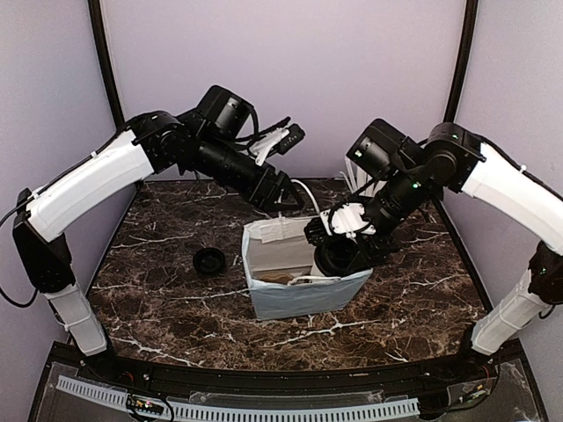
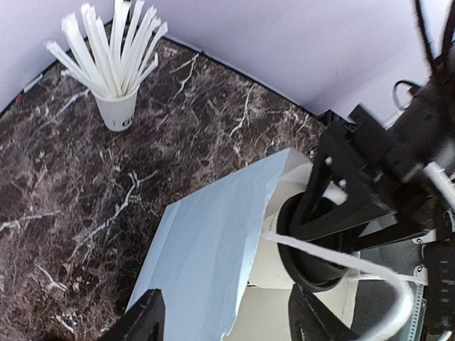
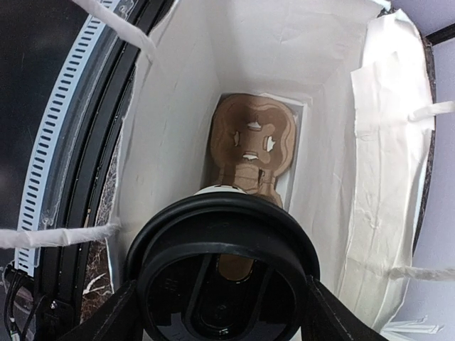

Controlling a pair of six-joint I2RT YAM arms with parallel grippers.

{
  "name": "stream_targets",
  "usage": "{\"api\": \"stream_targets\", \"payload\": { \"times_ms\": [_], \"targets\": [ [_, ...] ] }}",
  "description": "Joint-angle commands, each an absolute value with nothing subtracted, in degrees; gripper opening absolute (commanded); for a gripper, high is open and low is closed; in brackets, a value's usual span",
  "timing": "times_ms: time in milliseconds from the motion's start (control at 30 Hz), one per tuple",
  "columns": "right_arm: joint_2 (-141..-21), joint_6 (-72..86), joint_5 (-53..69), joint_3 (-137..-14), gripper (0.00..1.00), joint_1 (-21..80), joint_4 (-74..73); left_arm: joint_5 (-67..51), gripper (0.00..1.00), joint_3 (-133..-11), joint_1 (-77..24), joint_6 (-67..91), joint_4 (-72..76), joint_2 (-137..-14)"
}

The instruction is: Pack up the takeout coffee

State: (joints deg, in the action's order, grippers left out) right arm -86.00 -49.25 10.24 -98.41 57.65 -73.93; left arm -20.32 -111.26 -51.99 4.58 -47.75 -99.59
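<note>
The takeout coffee (image 1: pixel 337 257), a white cup with a black lid, hangs in my right gripper (image 1: pixel 341 246) over the right side of the open white paper bag (image 1: pixel 299 299). In the right wrist view the black lid (image 3: pixel 220 241) fills the space between my fingers, and the gripper (image 3: pixel 220 302) is shut on the cup above the bag's inside (image 3: pixel 334 142). The cup also shows in the left wrist view (image 2: pixel 313 249). My left gripper (image 1: pixel 288 200) is open at the bag's back rim. Its jaws (image 2: pixel 231 316) are above the bag's wall (image 2: pixel 206 249), not around it.
A brown pulp carrier (image 3: pixel 252 142) lies on the bag's floor. A white cup of long white sticks (image 2: pixel 117 106) stands near the back wall. A loose black lid (image 1: pixel 209 260) lies on the marble table (image 1: pixel 158 299) left of the bag. White bag handles (image 2: pixel 341 259) loop across the opening.
</note>
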Motion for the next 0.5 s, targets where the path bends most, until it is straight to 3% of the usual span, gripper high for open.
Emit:
{"api": "stream_targets", "payload": {
  "times_ms": [0,100,267,467],
  "targets": [
    [-82.2,-49.8,4.3,-94.2,0.55,60.7,-73.2,-23.7,0.63,-110.2,-52.3,4.9,-41.7,-90.3],
    [-79.0,-50.5,-1.2,-88.5,0.56,63.3,-69.2,-21.3,0.65,-106.5,-52.1,3.8,-37.7,-87.2],
    [-75.3,-52.2,-8.0,-80.7,0.55,66.7,-63.8,-20.3,0.68,-89.2,-49.2,8.4,-19.7,-82.6],
    [-75.1,-53.3,-8.4,-79.4,0.53,67.8,-61.3,-23.0,0.67,-76.3,-46.0,15.8,-6.3,-86.9]
  ]
}}
